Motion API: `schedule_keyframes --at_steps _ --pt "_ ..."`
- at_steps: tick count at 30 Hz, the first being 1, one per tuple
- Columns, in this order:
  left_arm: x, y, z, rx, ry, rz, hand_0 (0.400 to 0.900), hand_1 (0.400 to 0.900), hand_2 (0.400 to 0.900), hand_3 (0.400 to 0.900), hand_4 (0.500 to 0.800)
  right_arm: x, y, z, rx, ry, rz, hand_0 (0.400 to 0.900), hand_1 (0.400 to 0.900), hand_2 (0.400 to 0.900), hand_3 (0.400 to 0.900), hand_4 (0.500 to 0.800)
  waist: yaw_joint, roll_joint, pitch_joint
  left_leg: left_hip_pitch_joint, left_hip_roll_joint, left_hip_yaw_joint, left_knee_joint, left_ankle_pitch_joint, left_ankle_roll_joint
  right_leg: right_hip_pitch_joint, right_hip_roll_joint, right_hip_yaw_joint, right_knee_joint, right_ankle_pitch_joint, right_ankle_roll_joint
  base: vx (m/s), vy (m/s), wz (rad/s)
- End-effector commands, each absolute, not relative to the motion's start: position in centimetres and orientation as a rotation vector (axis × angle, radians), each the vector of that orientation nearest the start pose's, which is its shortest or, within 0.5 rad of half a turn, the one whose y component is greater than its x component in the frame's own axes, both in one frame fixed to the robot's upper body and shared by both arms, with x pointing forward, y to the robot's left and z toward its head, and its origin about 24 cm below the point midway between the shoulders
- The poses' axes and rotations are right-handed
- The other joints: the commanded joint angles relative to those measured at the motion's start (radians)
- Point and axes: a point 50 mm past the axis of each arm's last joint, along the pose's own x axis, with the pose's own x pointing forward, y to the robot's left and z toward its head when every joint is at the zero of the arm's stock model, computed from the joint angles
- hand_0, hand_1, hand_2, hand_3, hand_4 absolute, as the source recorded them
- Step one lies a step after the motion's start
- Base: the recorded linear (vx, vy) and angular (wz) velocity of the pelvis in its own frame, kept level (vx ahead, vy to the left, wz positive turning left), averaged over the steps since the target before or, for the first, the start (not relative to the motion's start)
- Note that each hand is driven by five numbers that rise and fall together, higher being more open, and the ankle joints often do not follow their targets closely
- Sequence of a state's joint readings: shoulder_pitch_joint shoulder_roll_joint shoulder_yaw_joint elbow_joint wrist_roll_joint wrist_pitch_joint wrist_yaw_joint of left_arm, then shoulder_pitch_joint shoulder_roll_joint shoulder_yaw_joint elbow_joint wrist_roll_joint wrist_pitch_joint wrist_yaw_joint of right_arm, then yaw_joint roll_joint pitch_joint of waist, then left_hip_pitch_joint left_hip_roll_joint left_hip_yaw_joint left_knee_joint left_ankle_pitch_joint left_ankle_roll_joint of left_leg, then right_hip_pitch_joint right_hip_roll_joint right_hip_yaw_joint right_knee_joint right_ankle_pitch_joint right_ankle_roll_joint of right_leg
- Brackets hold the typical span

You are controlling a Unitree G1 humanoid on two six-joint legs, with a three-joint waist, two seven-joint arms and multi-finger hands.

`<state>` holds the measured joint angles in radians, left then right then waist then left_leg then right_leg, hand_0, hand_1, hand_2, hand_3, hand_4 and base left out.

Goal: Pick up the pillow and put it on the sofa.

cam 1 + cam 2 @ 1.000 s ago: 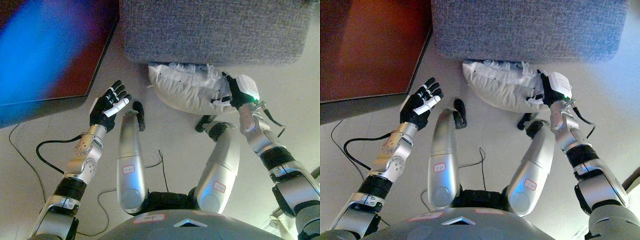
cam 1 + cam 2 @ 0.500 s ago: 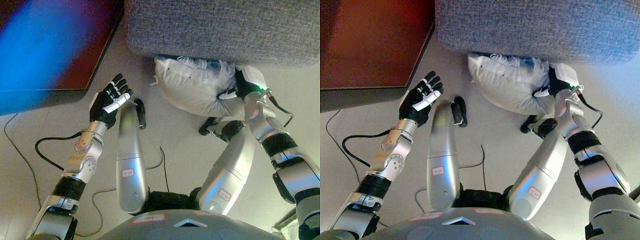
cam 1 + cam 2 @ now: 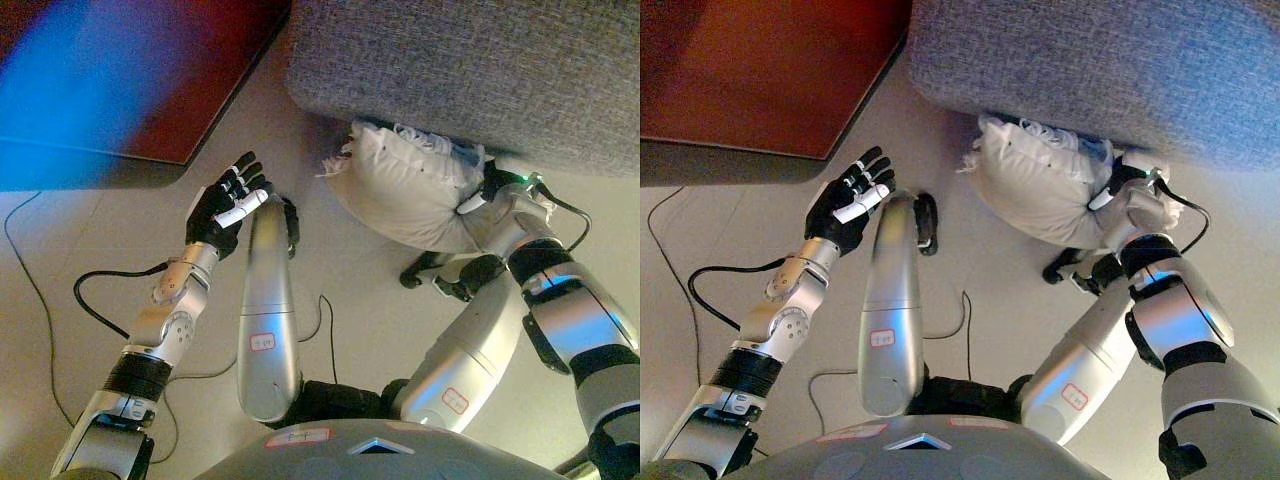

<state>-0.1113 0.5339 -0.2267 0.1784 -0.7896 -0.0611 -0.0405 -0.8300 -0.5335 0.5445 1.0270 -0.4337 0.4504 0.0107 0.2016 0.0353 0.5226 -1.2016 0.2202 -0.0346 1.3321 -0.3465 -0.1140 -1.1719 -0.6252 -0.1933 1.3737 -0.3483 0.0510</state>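
We look down on a white, crumpled fabric pillow (image 3: 410, 195) that sits just below the front edge of a grey, coarse-woven upholstered sofa (image 3: 470, 70). The pillow's upper edge is tucked against, and partly hidden by, the sofa's edge, and its lower side shows against the pale beige floor (image 3: 350, 265). We cannot tell whether the pillow rests on the floor or is raised off it.

The right hand (image 3: 487, 187) is pressed against the pillow's right end, close under the sofa edge. Its dark fingers are still nearly fully spread against the white fabric and only starting to close on the pillow there; part of the hand is hidden by the cloth, so we see only the outer side of it.

The left hand (image 3: 226, 205) is well apart from the pillow, to its left, above the floor. Its fingers are straight and spread, palm toward the camera, and it has hold of nothing.

At the upper left we see the corner of a dark reddish-brown wooden tabletop (image 3: 760, 80), whose edge runs diagonally toward the sofa. A strip of floor lies between this tabletop and the sofa, and the left hand shows just below the tabletop's near edge.
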Motion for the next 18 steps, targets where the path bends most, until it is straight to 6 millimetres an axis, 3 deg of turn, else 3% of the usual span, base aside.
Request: schedule_keyframes --at_steps 1,11,18 --pt "27.1 18.9 6.9 -0.221 -0.019 -0.28 0.9 0.9 0.9 0.9 0.8 35.5 -29.3 6.4 -1.275 0.753 -0.198 0.4 0.4 0.4 0.4 0.5 0.032 0.084 -0.003 0.014 0.034 0.01 0.012 -0.017 0.017 -0.024 0.031 0.048 0.033 -0.002 0.066 0.04 -0.01 0.06" --pt "26.4 19.0 6.2 -0.235 0.01 -0.267 0.9 0.9 0.9 0.9 0.8 35.6 -28.2 5.6 -1.155 0.622 -0.196 0.4 0.4 0.4 0.4 0.5 0.031 0.083 -0.003 0.03 0.051 0.002 0.009 -0.011 0.017 0.003 0.034 0.047 0.026 0.002 0.073 0.03 -0.002 -0.02" --pt "26.0 19.5 5.7 -0.245 0.035 -0.218 0.9 0.9 0.9 0.9 0.8 36.1 -26.8 6.8 -1.08 0.436 -0.204 0.4 0.4 0.4 0.4 0.5 0.021 0.07 -0.003 0.08 0.063 0.013 -0.096 0.034 0.023 0.054 0.053 0.023 -0.069 0.048 0.087 0.03 -0.02 -0.05"
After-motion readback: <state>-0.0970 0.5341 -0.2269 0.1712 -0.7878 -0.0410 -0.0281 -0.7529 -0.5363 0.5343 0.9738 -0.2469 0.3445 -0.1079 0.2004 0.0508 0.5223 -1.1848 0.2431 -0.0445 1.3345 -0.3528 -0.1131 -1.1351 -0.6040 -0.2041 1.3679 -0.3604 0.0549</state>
